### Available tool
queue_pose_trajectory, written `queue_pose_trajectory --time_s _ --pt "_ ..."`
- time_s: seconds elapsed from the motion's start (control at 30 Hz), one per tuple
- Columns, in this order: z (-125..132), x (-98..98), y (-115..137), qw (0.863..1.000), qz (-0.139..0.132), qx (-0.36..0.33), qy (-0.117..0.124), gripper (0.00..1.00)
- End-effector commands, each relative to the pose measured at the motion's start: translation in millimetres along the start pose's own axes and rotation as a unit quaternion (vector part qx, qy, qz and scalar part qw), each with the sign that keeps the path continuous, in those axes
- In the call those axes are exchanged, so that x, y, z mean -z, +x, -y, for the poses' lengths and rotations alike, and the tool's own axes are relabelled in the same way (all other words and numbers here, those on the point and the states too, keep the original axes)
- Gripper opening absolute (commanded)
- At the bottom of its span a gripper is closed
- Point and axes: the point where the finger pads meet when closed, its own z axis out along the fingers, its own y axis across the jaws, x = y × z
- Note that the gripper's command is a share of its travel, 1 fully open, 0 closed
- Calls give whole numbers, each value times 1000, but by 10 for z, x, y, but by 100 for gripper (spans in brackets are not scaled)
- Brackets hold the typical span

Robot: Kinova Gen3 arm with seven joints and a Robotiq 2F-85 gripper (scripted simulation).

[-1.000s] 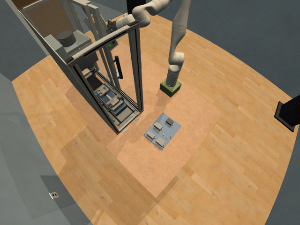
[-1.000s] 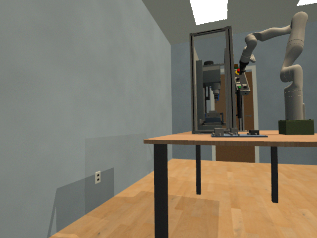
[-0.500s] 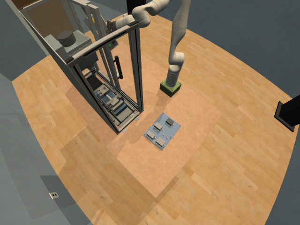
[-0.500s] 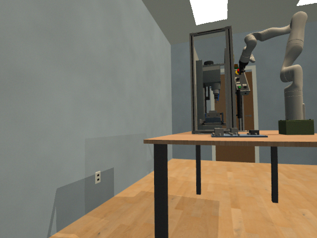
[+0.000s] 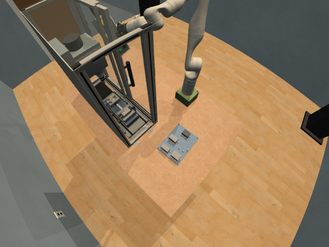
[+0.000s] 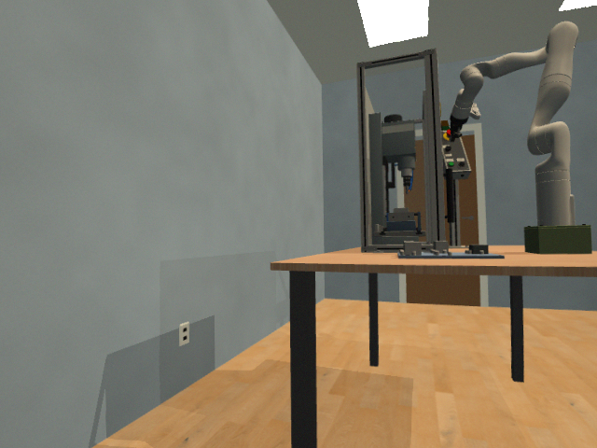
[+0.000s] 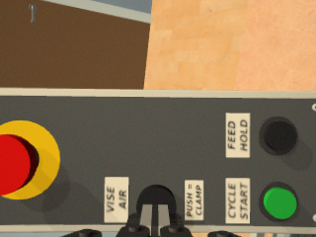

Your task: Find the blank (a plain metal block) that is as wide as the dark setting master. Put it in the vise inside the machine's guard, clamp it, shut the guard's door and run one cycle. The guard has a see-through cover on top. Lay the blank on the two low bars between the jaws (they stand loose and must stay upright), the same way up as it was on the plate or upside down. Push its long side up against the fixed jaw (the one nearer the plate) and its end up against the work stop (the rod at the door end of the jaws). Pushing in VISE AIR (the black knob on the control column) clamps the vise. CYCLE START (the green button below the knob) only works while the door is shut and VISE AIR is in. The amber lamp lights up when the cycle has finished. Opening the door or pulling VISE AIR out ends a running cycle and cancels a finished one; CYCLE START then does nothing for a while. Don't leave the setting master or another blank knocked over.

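Knob VISE AIR [image 6: 447, 148] [image 7: 156, 193] lay beneath my narrow, shut gripper [image 5: 119, 30] [image 6: 452, 138] [image 7: 154, 211].
Three plain blanks [image 5: 176, 155] stood on the plate [image 5: 183, 143] [image 6: 472, 256], inward from the surface's [image 5: 169, 186] [image 6: 337, 261] edges; the vise's [image 5: 127, 112] contents I couldn't tell.

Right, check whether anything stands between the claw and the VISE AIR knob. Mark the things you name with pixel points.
Nothing visible does. The shut claw [image 5: 117, 32] [image 6: 453, 138] [image 7: 155, 207] overlaps the VISE AIR knob [image 6: 447, 148] [image 7: 156, 193] in the wrist view; contact can't be told. CYCLE START [image 5: 120, 49] [image 6: 451, 163] [image 7: 279, 202] sits off to one side.
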Motion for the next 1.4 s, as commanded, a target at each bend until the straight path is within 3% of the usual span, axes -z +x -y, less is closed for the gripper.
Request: queue_pose_trajectory --time_s 0.0,1.37 --pt "-5 -11 -38 1000 3 3 3 10" --pt "-5 -133 -39 1000 3 3 3 10"
